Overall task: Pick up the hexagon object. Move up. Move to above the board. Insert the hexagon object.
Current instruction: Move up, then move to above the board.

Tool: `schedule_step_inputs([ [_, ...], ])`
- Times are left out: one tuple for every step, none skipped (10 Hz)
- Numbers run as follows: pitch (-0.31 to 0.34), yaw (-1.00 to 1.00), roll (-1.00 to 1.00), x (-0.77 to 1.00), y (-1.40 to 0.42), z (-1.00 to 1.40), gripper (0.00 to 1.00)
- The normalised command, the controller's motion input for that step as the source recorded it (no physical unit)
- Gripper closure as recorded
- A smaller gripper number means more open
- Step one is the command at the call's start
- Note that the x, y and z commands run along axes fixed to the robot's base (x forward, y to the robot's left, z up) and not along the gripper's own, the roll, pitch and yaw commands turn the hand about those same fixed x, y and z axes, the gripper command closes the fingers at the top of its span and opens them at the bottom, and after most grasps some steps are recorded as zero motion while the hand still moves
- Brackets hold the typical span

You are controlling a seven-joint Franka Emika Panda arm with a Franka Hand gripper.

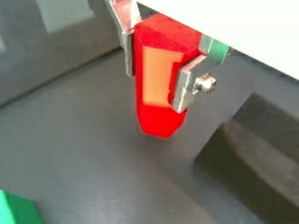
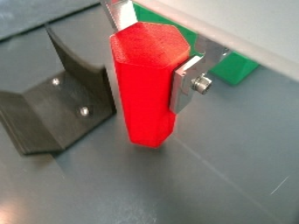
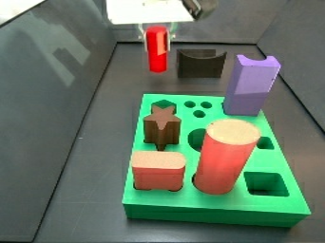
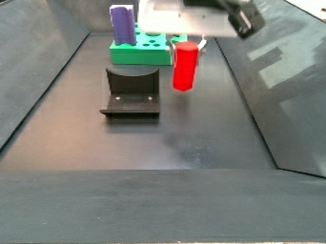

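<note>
With its silver fingers clamped on the upper sides of the slim bright red hexagonal prism, the gripper stands near the far edge of the dark grey tray floor, just beside the dark L-shaped fixture. The prism's lower end hangs clear of the floor. Judgement: the grasp is made and the lift is in hand. Next comes the rest of the straight rise, then travel over the flat green board to its hexagonal cut-out.
</note>
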Motion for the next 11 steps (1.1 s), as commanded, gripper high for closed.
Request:
schedule_step_inputs([
  [0.049, -0.02, 0.01, 0.01, -0.02, 0.36, 1.0],
  [0.052, -0.02, 0.02, 0.01, -0.01, 0.18, 1.0],
  [0.492, -0.07, -0.02, 0.1, -0.12, 1.0, 1.0],
  [0.493, -0.06, -0.02, 0.1, -0.12, 1.0, 1.0],
  [0.42, -0.04, -0.01, 0.1, -0.11, 1.0, 1.0],
  [0.278, -0.02, 0.0, 0.09, -0.1, 1.0, 1.0],
  [0.191, -0.01, 0.0, 0.09, -0.1, 1.0, 1.0],
  [0.152, 0.0, 0.0, 0.08, -0.1, 1.0, 1.0],
  [0.111, 0.01, 0.01, 0.08, -0.09, 1.0, 1.0],
  [0.101, 0.02, 0.01, 0.08, -0.09, 1.0, 1.0],
  [0.096, 0.03, 0.02, 0.08, -0.09, 1.0, 1.0],
])
